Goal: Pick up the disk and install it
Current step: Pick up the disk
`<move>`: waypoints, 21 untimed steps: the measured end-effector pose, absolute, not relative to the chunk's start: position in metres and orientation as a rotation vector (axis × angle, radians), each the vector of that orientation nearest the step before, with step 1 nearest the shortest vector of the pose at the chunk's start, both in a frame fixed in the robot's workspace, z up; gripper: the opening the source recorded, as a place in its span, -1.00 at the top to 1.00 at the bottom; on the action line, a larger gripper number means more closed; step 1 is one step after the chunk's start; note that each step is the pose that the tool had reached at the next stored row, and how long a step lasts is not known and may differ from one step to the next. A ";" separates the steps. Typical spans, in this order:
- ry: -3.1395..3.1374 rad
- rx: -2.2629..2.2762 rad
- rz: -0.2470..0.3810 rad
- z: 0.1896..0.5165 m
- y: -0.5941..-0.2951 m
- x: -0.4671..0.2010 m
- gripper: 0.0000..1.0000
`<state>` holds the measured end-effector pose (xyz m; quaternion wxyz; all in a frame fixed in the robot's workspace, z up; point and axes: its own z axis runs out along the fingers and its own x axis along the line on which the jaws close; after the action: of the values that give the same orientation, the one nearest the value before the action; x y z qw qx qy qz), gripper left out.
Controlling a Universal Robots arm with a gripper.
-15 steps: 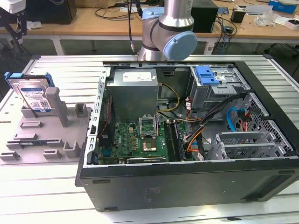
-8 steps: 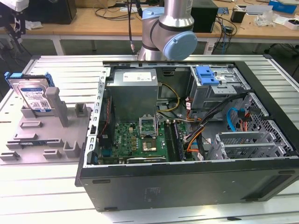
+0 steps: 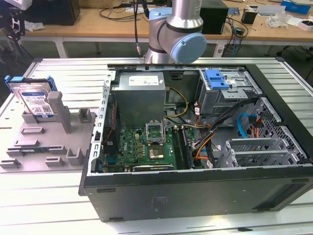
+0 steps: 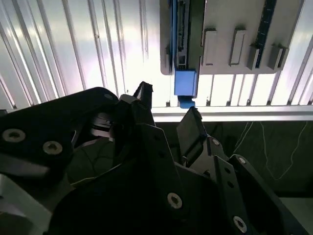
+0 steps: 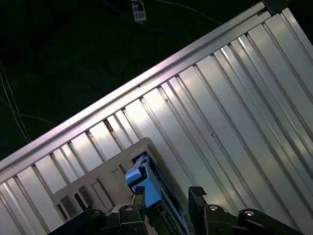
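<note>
Disk (image 3: 35, 100) stands upright in the grey fixture (image 3: 49, 142), at the exterior view's left, outside the computer case (image 3: 195, 196). Your gripper (image 4: 167, 105) hangs over it, spread and empty; you have neither picked nor installed it.

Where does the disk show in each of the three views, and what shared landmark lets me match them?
Exterior view: the disk stands on edge in the grey holder, at the exterior view's left.
Second wrist view: edge-on against the holder, beyond the gripper.
First wrist view: edge-on beside the holder.
Shared landmark: the grey holder.
</note>
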<state>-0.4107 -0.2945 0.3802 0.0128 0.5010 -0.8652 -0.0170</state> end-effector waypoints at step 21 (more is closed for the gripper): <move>-2.357 2.007 -0.026 0.378 -0.295 -0.405 0.04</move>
<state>-0.4053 -0.2945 0.3776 0.0227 0.6481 -0.7612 -0.0083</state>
